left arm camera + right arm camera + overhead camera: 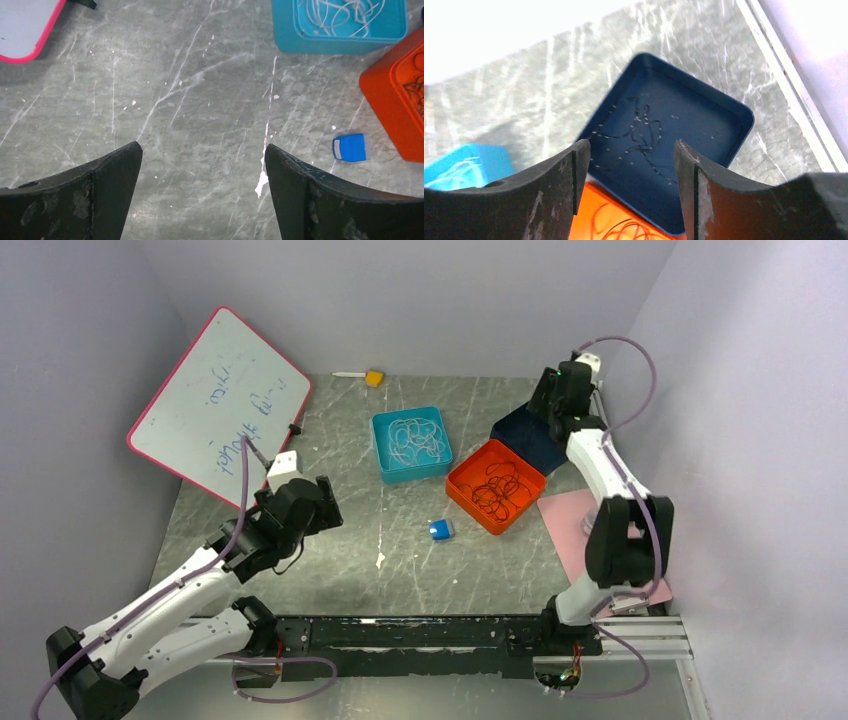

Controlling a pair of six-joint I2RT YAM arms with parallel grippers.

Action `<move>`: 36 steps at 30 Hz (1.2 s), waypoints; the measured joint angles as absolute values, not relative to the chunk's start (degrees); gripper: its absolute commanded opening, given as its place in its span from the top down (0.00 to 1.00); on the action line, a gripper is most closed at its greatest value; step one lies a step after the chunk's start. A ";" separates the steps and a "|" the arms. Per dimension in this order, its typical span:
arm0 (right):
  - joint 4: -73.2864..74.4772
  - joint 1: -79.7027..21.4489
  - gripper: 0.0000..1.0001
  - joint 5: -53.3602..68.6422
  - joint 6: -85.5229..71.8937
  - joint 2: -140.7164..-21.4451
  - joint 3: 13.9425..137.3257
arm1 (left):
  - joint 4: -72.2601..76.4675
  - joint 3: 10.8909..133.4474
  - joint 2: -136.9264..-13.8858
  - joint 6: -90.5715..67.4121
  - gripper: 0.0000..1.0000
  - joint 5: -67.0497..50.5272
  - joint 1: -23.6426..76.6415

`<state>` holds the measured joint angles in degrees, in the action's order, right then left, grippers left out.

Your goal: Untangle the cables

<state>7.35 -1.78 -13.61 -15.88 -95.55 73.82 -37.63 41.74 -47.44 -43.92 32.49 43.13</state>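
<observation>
Left end effector [312, 502] [202, 146]: spread wide and gripping nothing. Hovers over bare bench [400, 570] out at 9 o'clock, well apart from every tray.
Right end effector [557, 390] [631, 145]: fingers parted with a clear gap, empty. Hangs up at 1 o'clock, right above the navy tray, clear of what lies in it.
Whitish cables [415, 438] [345, 12]: loose loops heaped inside the teal tray [412, 475], just past bench centre toward 12 o'clock.
Dark cables [497, 490]: a tangled coil filling the orange tray [468, 508], at 4 o'clock of the teal tray and just beside it.
Thin black cable [641, 135]: one small knotty squiggle flat on the floor of the navy tray [709, 115], framed between the right fingers in the wrist view, touched by nothing.
Navy tray position: at 1 o'clock of the orange tray, close against it. Touching or merely beside, cannot tell.
Blue block [440, 529] [350, 147]: alone on the bench at 6 o'clock of the teal tray, near the orange tray's near corner.
Whiteboard [215, 405]: pink-rimmed with blue scribble, tilted at 10 o'clock beyond the left arm.
Yellow block [374, 378]: at the far edge, 12 o'clock, with a thin white stick beside it.
Pink mat [570, 525]: flat at 3 o'clock, partly under the right arm.
</observation>
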 measured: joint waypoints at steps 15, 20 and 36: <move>7.86 -3.11 0.01 -0.67 -17.74 -64.86 67.13 | -38.04 46.70 -39.88 -39.77 0.01 37.89 43.13; 11.55 -3.62 0.00 1.67 -17.72 -56.69 62.35 | -38.09 46.85 -37.08 -38.24 0.01 40.07 43.13; 13.13 -3.73 0.00 2.20 -19.40 -41.58 41.52 | -42.02 46.81 -33.82 -39.07 0.01 45.47 43.13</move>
<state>13.13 -3.73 2.20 -19.40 -41.58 41.52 -42.02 46.81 -33.82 -39.07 45.47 43.13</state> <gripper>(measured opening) 0.997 0.995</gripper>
